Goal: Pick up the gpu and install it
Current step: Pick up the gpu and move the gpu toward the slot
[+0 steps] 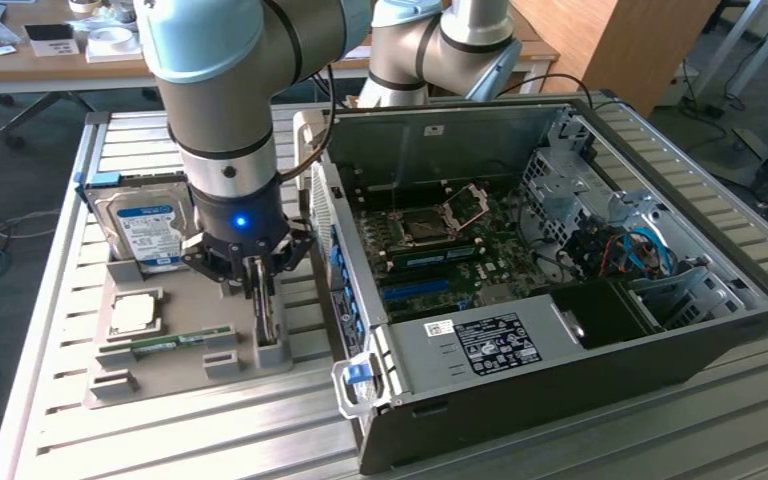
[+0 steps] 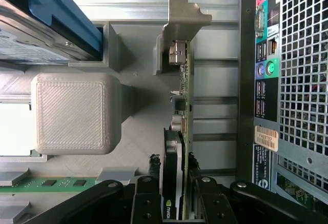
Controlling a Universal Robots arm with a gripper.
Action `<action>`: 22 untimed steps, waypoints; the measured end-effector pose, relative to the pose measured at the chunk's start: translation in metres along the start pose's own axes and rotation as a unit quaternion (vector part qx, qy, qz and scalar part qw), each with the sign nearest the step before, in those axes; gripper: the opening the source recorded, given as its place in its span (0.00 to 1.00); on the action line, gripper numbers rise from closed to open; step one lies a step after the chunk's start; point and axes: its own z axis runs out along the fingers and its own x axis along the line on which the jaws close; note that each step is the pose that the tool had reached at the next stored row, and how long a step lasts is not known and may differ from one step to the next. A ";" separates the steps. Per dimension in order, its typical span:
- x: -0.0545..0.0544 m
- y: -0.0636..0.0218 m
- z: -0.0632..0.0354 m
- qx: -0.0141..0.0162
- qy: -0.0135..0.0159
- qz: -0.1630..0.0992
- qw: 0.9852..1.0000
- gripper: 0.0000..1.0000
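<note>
One gripper (image 1: 253, 268) (image 2: 176, 181) hangs straight down over one grey holder tray (image 1: 204, 312) (image 2: 138, 147). The tray is printed plastic with fine ribbed layers, and it lies on the slatted metal bench (image 1: 224, 432) toward the edge at the exterior view's left. One gpu (image 1: 268, 320) (image 2: 185, 106) stands on its long edge in a slot along the side of the tray nearest the case. It is a thin flat card with a green board edge, a black cooler face and a bent metal end bracket (image 2: 182, 19). The jaws stand one on each face of the card, close against it. Whether they already pinch it cannot be told.

The tray also carries:
- one boxy hard drive (image 1: 144, 228) (image 2: 36, 34) with a blue-and-white label, standing upright
- one square silvery chip (image 1: 135, 312), lying flat
- one narrow green memory stick (image 1: 171, 343) (image 2: 46, 183), on edge

One dark tower case (image 1: 624, 385) (image 2: 302, 70) lies open just beside the tray. Its motherboard is exposed, and its perforated rear panel faces the card.
</note>
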 end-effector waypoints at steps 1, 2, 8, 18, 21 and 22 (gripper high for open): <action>0.000 0.0000 0.0000 0.000 0.000 0.000 1.000 0.33; 0.000 0.0000 0.0000 0.000 0.000 0.000 1.000 0.33; 0.000 0.0000 0.0000 0.000 0.000 0.000 1.000 0.27; 0.000 0.0000 0.0000 0.000 0.000 0.001 1.000 0.27; 0.000 0.0000 0.0000 0.000 0.000 0.002 1.000 0.27; 0.000 0.0000 0.0000 0.000 0.000 0.002 1.000 0.27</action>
